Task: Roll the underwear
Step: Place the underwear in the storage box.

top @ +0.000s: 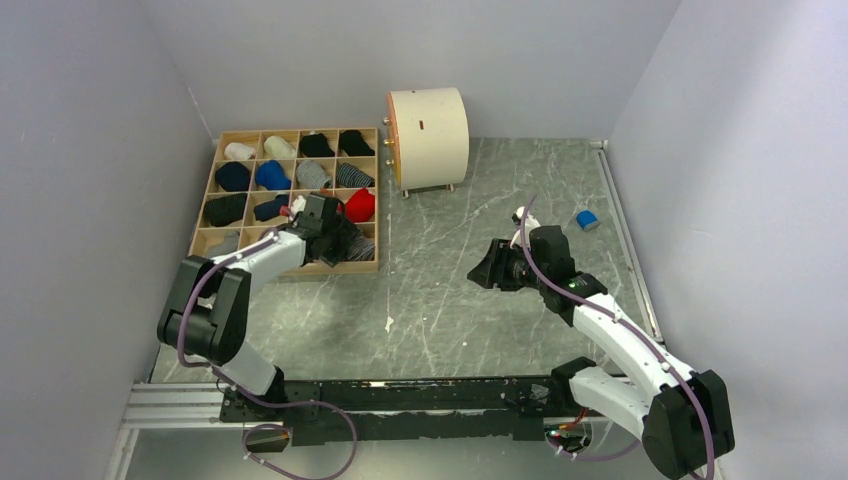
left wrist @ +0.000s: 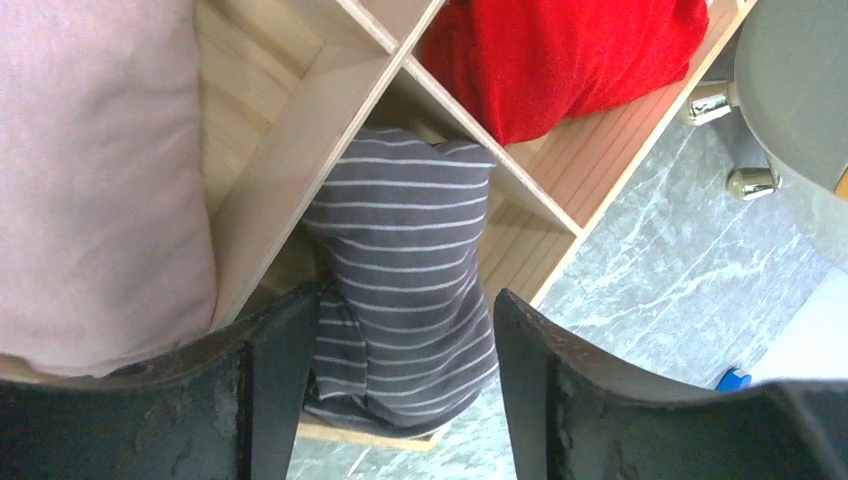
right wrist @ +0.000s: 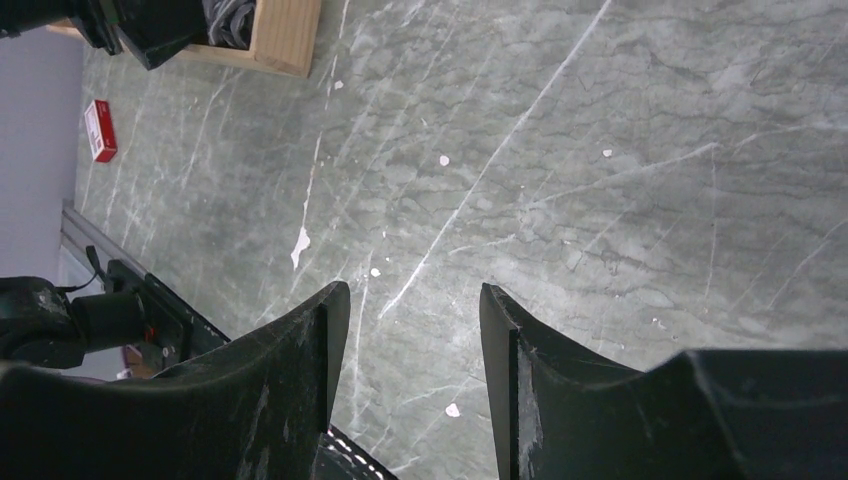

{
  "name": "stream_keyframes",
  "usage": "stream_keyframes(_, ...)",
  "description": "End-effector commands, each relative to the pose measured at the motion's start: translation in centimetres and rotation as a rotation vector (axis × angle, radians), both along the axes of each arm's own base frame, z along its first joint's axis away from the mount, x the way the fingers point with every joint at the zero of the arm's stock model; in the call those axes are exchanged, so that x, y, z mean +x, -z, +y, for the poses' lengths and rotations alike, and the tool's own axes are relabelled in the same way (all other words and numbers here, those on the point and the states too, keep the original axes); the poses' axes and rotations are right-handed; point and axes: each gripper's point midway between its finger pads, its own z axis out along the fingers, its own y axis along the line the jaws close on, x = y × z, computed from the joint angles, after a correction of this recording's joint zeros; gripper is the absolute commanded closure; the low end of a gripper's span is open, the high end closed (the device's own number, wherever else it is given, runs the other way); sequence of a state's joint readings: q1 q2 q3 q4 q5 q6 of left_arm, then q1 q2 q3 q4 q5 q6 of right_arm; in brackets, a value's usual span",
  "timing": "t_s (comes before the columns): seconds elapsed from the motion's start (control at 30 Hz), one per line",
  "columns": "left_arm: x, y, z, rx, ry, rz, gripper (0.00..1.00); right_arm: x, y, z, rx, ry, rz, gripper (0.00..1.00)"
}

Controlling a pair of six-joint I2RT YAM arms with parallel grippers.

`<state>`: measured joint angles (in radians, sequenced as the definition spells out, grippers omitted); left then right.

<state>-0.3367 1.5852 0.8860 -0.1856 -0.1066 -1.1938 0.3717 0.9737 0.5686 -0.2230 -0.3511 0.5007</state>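
The grey underwear with fine white stripes [left wrist: 400, 260] lies in the front right compartment of the wooden organizer [left wrist: 300, 150], its near end inside the front rim. My left gripper [left wrist: 400, 310] is open with a finger on either side of it, the left finger [left wrist: 285, 370] against the cloth. In the top view the left gripper [top: 340, 240] sits over that compartment and the striped cloth [top: 358, 248] shows beside it. The pale pink-beige underwear [left wrist: 100, 180] fills the compartment to the left. My right gripper [top: 487, 272] is open and empty above bare table [right wrist: 415, 300].
The organizer [top: 297, 135] holds several rolled garments, among them a red one [top: 359, 205] behind the striped one. A cream cylinder [top: 428, 137] stands to the right of it. A small blue block [top: 587, 219] lies at the right. A small red box [right wrist: 99, 130] lies on the table.
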Motion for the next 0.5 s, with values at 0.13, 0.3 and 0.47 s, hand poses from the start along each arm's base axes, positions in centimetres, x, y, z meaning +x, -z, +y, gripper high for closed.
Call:
stream_keyframes(0.13, -1.5, -1.9, 1.0, 0.016, -0.029, -0.008, 0.20, 1.1, -2.6, 0.7, 0.030, -0.024, -0.073, 0.46)
stream_keyframes(0.3, -1.9, -3.7, 1.6, 0.022, -0.040, -0.048, 0.13, 1.1, -2.9, 0.7, 0.031, -0.027, -0.079, 0.46)
stream_keyframes(0.47, -1.1, -6.8, 1.1, -0.006, -0.013, -0.159, 0.22, 1.1, -2.8, 0.8, 0.039, -0.026, -0.077, 0.45)
